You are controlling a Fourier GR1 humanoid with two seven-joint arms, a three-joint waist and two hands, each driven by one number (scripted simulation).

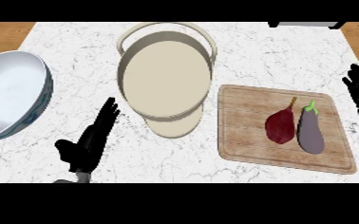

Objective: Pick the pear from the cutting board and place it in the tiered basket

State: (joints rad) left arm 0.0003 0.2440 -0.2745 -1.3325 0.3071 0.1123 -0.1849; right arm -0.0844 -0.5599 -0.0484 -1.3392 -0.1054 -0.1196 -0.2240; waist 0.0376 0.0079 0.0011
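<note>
The left hand [89,140] is open with straight fingers, low on the counter. To its right stands the tiered basket [165,76]. Farther right, the dark red pear [281,124] lies on the cutting board [242,137], beside an eggplant [310,130]. The right hand [352,83] shows only fingers at the edge; its state cannot be told.

Dark red pear [281,125]; purple eggplant [310,132], green cap; pale wood-grained board [242,133]; beige basket [165,78]; white grey-veined marble counter [77,42]; black hands [89,144].
</note>
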